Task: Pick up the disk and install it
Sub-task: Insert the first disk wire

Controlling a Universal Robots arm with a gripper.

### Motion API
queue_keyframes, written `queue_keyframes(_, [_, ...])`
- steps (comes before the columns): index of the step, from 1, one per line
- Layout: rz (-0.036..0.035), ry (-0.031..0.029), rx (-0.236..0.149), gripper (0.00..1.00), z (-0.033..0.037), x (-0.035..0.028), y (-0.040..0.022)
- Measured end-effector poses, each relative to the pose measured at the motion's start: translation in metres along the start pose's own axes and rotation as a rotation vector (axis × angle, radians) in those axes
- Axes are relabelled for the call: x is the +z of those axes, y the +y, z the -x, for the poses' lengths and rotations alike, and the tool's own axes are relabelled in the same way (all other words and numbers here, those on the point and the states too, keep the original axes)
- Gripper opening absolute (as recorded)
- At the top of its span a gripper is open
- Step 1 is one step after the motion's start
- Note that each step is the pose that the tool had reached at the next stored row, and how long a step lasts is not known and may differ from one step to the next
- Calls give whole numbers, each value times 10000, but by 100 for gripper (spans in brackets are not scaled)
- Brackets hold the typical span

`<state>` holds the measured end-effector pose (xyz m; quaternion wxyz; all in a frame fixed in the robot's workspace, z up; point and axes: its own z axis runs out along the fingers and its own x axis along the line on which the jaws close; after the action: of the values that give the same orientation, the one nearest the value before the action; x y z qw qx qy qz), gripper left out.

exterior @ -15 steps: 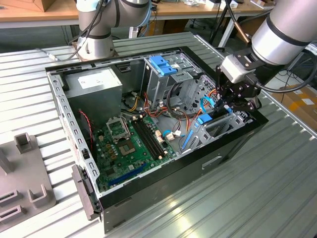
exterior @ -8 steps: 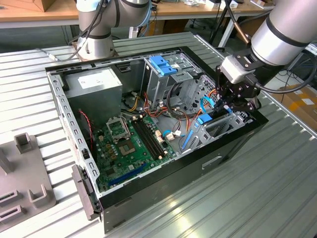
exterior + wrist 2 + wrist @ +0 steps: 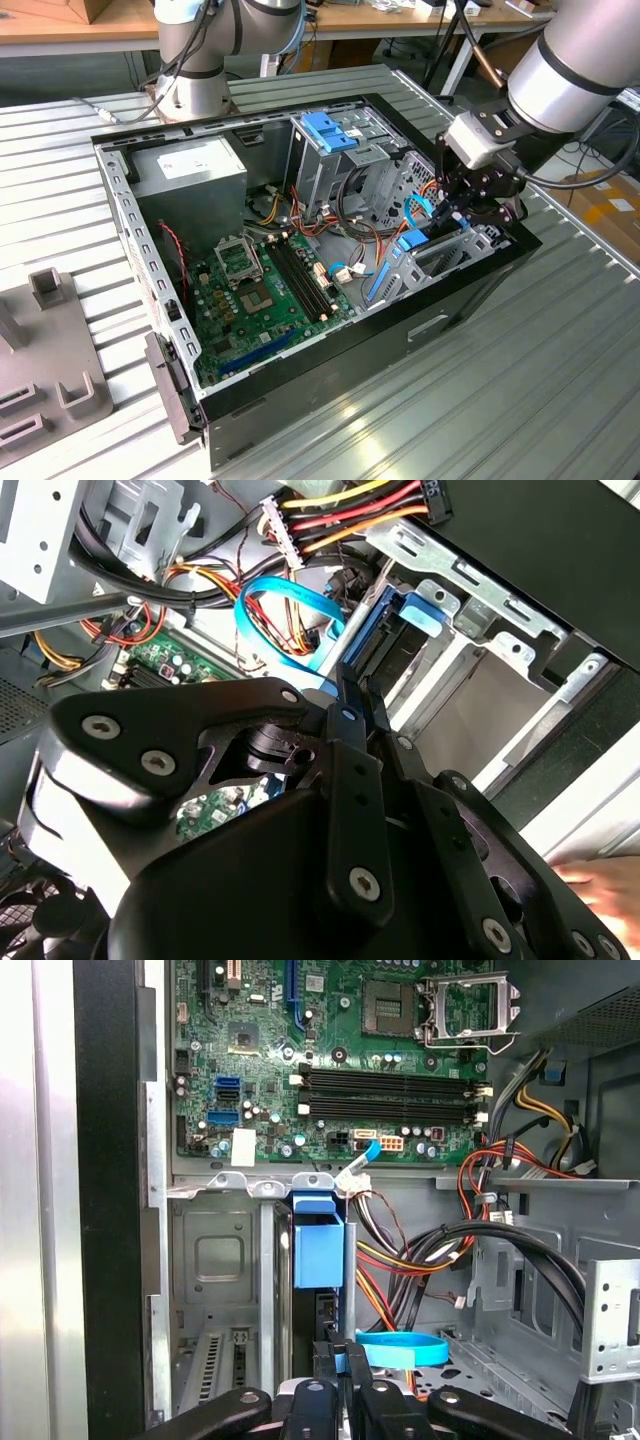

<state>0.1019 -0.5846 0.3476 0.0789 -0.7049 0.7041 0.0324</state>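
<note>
Install step: disk at the drive bay, not yet seated.
Claw (image 3: 345,1355) looks clamped on disk (image 3: 318,1245), edge-on in bay (image 3: 215,1260); seating prob. needs a straight push, clear of blue cable (image 3: 400,1349).

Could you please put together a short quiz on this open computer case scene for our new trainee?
1. True or false: a cooler with a fan covers the processor socket on the motherboard.
2. Where does the gripper hold the disk in the exterior view? A) above the power supply; B) at the metal bay on the side of the case toward the exterior view's right; C) over the grey fixture beside the case.
3. Fill in: the flat cable looped beside the gripper in the first wrist view is ____.
Key: 1 false, the socket is bare. 2 B. 3 blue.
</note>
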Motion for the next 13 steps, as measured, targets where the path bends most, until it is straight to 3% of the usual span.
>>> queue_keyframes(13, [-1, -3, 0, 16, -8, 42, 2])
